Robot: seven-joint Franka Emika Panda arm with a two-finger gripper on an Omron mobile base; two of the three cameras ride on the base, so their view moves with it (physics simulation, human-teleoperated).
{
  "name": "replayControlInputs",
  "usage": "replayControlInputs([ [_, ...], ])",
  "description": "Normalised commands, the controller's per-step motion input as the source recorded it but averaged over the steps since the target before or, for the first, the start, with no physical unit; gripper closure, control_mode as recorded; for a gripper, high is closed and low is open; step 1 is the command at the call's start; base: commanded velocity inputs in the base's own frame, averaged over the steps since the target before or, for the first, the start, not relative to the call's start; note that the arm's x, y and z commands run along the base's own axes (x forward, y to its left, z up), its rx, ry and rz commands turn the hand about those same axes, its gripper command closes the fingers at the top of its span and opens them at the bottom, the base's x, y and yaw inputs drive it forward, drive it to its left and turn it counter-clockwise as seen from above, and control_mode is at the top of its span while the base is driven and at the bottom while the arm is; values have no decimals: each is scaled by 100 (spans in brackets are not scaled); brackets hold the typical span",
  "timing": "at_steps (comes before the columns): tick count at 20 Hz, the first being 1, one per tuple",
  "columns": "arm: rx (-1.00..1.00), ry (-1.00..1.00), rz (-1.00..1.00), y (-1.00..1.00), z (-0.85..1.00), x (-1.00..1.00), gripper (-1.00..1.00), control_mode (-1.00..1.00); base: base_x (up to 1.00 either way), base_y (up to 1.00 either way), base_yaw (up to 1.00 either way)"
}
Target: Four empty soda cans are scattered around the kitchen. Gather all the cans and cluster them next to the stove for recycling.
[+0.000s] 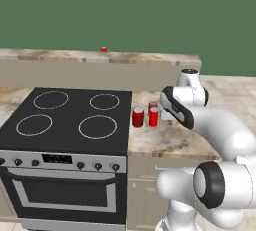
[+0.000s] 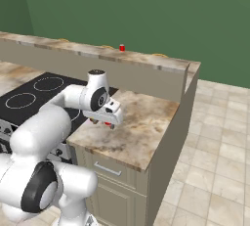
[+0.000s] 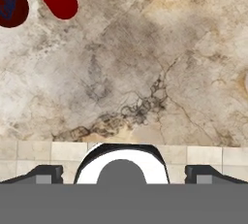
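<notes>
I keep claw [image 3: 121, 172] wide open, empty; three cans [image 1: 145, 115] clustered beside stove [image 1: 70, 117]; fourth, probably red speck [image 1: 103, 49] on far ledge, needs base drive.

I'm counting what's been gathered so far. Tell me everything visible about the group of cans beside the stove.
Three soda cans stand upright in a tight cluster on the tan marbled counter, just right of the stove. They are small red cylinders with pale tops; two stand in front, one behind. Whether they touch each other cannot be told. The tool is open and empty, apart from them, in the hand view.
</notes>
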Motion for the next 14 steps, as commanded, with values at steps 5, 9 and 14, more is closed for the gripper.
replayControlInputs([
  [5,0,1,0,-2,15,-40,-100,-100,0,0,0],
  [9,-2,1,0,0,4,-14,-100,-100,0,0,0],
  [14,0,0,0,0,0,0,-100,100,0,0,0],
])
